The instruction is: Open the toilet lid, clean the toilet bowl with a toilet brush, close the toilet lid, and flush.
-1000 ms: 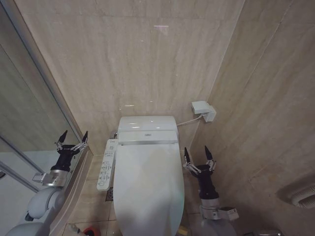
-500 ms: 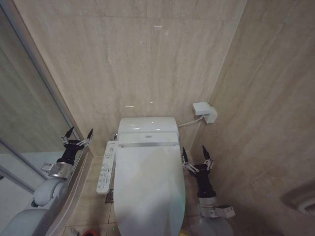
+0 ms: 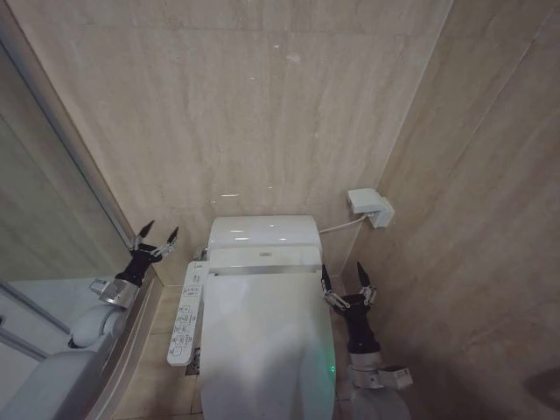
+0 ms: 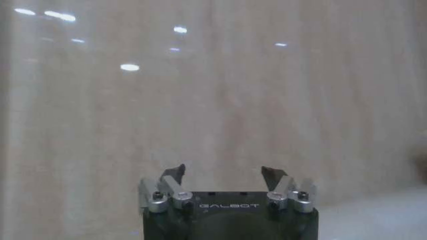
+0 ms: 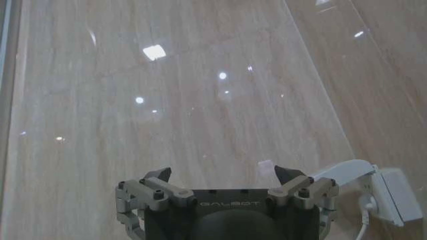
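Observation:
The white toilet lid (image 3: 262,341) lies shut over the toilet bowl (image 3: 328,359), low in the middle of the head view. A white button panel (image 3: 182,325) sticks out along the bowl's left side. My left gripper (image 3: 156,237) is held up to the left of the tank, open, with nothing between its fingers. My right gripper (image 3: 344,276) stands open just right of the lid, fingers pointing up, holding nothing. In the left wrist view the left gripper (image 4: 223,172) faces bare wall. In the right wrist view the right gripper (image 5: 222,174) faces the tiled wall. The toilet brush is out of view.
Beige tiled walls close in behind and on the right. A white wall box (image 3: 371,207) with a cable to the tank (image 3: 262,231) hangs right of the toilet, also seen as the wall box (image 5: 390,192). A glass partition with a metal frame (image 3: 52,131) runs along the left.
The whole head view has shifted: the camera moved, so the toilet sits lower and a little less of the floor shows at the bottom edge. Both grippers stay open and raised.

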Controlling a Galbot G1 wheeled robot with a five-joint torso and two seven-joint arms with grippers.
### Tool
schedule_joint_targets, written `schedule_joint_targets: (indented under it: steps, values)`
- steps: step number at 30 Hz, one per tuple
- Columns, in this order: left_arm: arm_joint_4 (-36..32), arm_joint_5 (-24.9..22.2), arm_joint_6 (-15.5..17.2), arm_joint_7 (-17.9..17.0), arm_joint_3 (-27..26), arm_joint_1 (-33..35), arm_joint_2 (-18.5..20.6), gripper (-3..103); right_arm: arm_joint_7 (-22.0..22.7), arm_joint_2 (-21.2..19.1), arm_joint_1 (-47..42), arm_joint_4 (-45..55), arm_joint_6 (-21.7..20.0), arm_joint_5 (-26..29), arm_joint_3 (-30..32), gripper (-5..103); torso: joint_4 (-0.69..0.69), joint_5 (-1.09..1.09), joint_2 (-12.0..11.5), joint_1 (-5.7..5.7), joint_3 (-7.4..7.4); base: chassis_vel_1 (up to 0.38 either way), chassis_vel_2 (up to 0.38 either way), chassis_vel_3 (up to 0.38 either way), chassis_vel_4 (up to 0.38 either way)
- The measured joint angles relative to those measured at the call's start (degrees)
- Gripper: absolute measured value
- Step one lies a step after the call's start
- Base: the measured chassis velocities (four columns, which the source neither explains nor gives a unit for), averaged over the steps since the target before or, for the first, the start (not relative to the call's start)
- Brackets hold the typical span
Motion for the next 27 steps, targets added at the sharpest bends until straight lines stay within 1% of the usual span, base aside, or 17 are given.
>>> schedule_joint_targets:
  steps: [1, 2, 3, 4, 5, 8, 9, 11, 12, 13, 14, 15, 17, 19, 20, 24, 27]
  values:
    - [0.00, 0.00, 0.00, 0.00, 0.00, 0.00, 0.00, 87, 0.00, 0.00, 0.00, 0.00, 0.00, 0.00, 0.00, 100, 0.00, 0.00, 0.00, 0.00, 0.00, 0.041, -0.017, -0.019, 0.052]
    - [3.00, 0.28, -1.26, 4.05, 0.91, -2.14, 0.54, 87, -0.09, -0.01, -0.12, 0.07, 0.04, 0.00, -0.02, 100, 0.01, -0.01, 0.00, 0.00, 0.00, 0.000, 0.000, 0.000, 0.000]
    - [4.97, 0.66, -2.05, 6.82, 1.60, -3.73, 1.01, 87, -0.20, -0.03, -0.22, 0.25, 0.09, 0.00, -0.03, 100, 0.00, -0.01, 0.00, 0.00, 0.00, 0.000, 0.000, 0.000, 0.000]
    - [4.97, 0.66, -2.05, 6.82, 1.60, -3.73, 1.01, 87, -0.20, -0.03, -0.22, 0.25, 0.09, 0.00, -0.03, 100, 0.00, -0.01, 0.00, 0.00, 0.00, 0.000, 0.000, 0.000, 0.000]
    - [6.76, 0.87, -2.52, 9.29, 2.21, -5.15, 1.51, 59, -0.29, -0.09, -0.30, 0.32, 0.17, 0.00, -0.04, 100, -0.01, 0.00, 0.00, 0.01, 0.00, 0.000, 0.000, 0.000, 0.000]
    - [11.14, 0.96, -3.64, 14.87, 4.03, -8.56, 2.80, 59, -0.48, -0.30, -0.50, 0.33, 0.46, -0.01, -0.05, 100, -0.03, -0.01, -0.01, 0.02, 0.01, 0.000, 0.000, 0.000, 0.000]
    - [11.14, 0.96, -3.64, 14.87, 4.03, -8.56, 2.80, 59, -0.48, -0.30, -0.50, 0.33, 0.46, -0.01, -0.05, 100, -0.03, -0.01, -0.01, 0.02, 0.01, 0.000, 0.000, 0.000, 0.000]
    - [15.45, 0.73, -4.58, 19.22, 6.98, -11.86, 4.06, 59, -0.63, -0.34, -0.62, 0.33, 0.70, -0.01, -0.08, 100, -0.02, 0.01, 0.00, 0.03, 0.01, 0.000, 0.000, 0.000, 0.000]
    - [15.45, 0.73, -4.58, 19.22, 6.98, -11.86, 4.06, 59, -0.63, -0.34, -0.62, 0.33, 0.70, -0.01, -0.08, 100, -0.02, 0.01, 0.00, 0.03, 0.01, 0.000, 0.000, 0.000, 0.000]
    - [18.02, 0.16, -5.04, 21.55, 9.47, -13.82, 4.55, 32, -0.68, -0.26, -0.62, 0.35, 0.77, -0.01, -0.10, 100, -0.02, 0.00, -0.01, 0.03, 0.01, 0.000, 0.000, 0.000, 0.000]
    - [20.38, -0.17, -5.30, 23.53, 11.62, -15.39, 4.69, 32, -0.71, -0.13, -0.58, 0.41, 0.78, -0.01, -0.14, 100, -0.02, 0.00, -0.01, 0.03, 0.01, 0.000, 0.000, 0.000, 0.000]
    - [21.97, -0.30, -5.52, 24.60, 13.02, -16.45, 4.69, 32, -0.73, -0.04, -0.53, 0.44, 0.79, -0.01, -0.16, 100, 0.00, -0.01, -0.01, 0.02, 0.01, 0.000, 0.000, 0.000, 0.000]
    - [23.57, -0.34, -5.73, 25.33, 14.36, -17.41, 4.60, 32, -0.74, 0.08, -0.46, 0.47, 0.79, 0.00, -0.15, 100, -0.01, 0.00, -0.01, 0.02, 0.01, 0.000, 0.000, 0.000, 0.000]
    - [27.86, -0.46, -6.24, 26.84, 17.98, -20.19, 3.70, 32, -0.79, 0.35, -0.34, 0.47, 0.80, -0.01, -0.19, 100, -0.01, -0.01, -0.01, 0.03, 0.01, 0.000, 0.000, 0.000, 0.000]
    - [28.89, -0.44, -6.32, 27.17, 18.78, -20.92, 3.37, 6, -0.83, 0.38, -0.35, 0.47, 0.80, 0.00, -0.21, 100, -0.02, -0.02, -0.01, 0.03, 0.01, 0.000, 0.000, 0.000, 0.000]
    - [31.77, -0.25, -6.39, 27.72, 21.34, -23.41, 1.95, 6, -0.92, 0.41, -0.41, 0.33, 0.92, -0.01, -0.23, 100, -0.03, 0.00, -0.01, 0.03, 0.01, 0.000, 0.000, 0.000, 0.000]
    - [33.18, 0.33, -6.39, 28.04, 22.08, -24.53, 0.99, 6, -0.93, 0.32, -0.41, 0.25, 1.01, 0.03, -0.12, 100, -0.02, 0.00, -0.01, 0.03, 0.02, 0.000, 0.000, 0.000, 0.000]
